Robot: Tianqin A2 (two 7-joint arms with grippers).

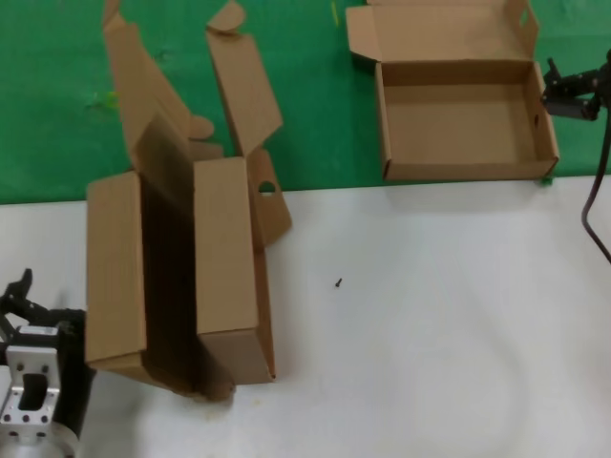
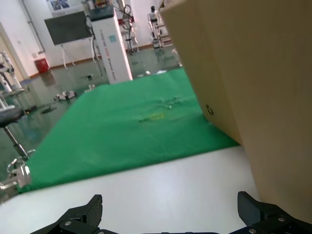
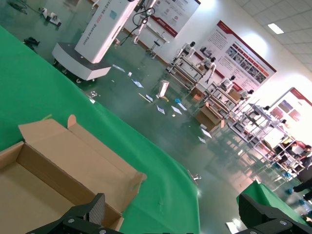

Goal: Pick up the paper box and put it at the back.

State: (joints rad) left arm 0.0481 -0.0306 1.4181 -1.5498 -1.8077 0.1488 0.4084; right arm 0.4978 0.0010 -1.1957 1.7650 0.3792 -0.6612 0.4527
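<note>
Plenty of bare white tabletop [image 1: 430,363] in the middle and right from where I'm sitting, only a tiny dark speck [image 1: 338,282] on it. The paper box [image 1: 458,114] sits open on the green back [image 1: 315,105], near edge almost at the cloth's border. My right gripper [image 1: 573,93] hovers just off its right wall, jaws spread wide with nothing in them. Two more boxes [image 1: 181,277] stand at the left, partly blocking each other. Left gripper [image 1: 19,305] is low beside them, mostly cut off, jaws open and empty too.
</note>
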